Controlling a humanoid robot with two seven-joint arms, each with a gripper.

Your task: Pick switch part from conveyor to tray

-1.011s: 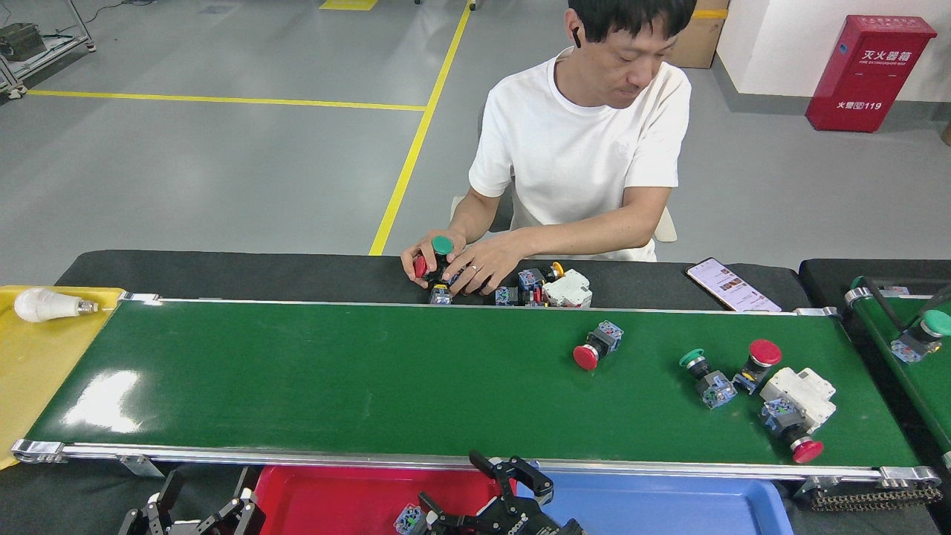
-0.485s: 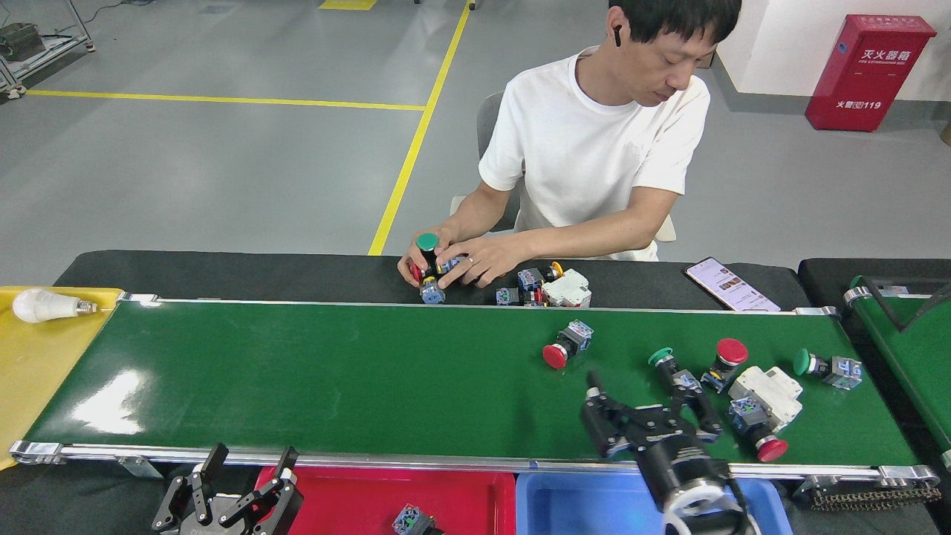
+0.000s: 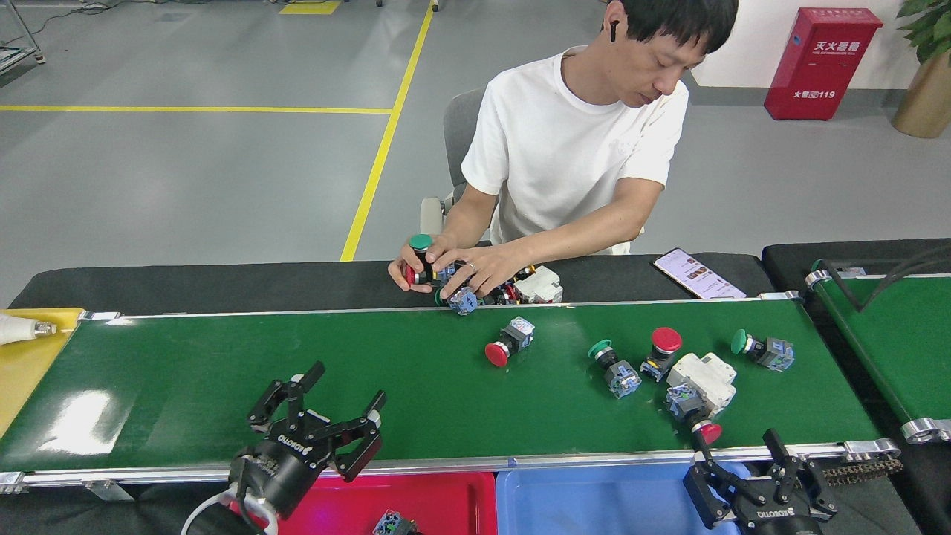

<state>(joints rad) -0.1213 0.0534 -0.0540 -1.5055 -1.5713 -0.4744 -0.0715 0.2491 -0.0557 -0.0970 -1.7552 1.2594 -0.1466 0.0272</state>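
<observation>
Currently both grippers, left (image 3: 318, 416) and right (image 3: 750, 467), have jaws spread and empty. Nearest the right one lies the red-capped switch part (image 3: 706, 431) on the glossy green conveyor (image 3: 223, 371), just beyond it.

The conveyor (image 3: 223, 371) runs across the view, and on its right half lie a red-capped switch part (image 3: 508, 343), a green-capped one (image 3: 613, 367), and a cluster around a white block (image 3: 702, 379), with another green-capped part (image 3: 761, 349) nearer the conveyor's right end. Over the conveyor's near rail the left gripper (image 3: 338, 401) hangs with jaws spread and empty, while the right gripper (image 3: 735, 446) stands open just below that rail, beside a blue tray (image 3: 594, 498). Behind the conveyor's far rail a person's hands (image 3: 453, 267) hold more switch parts, and a phone (image 3: 698, 273) lies there too.
</observation>
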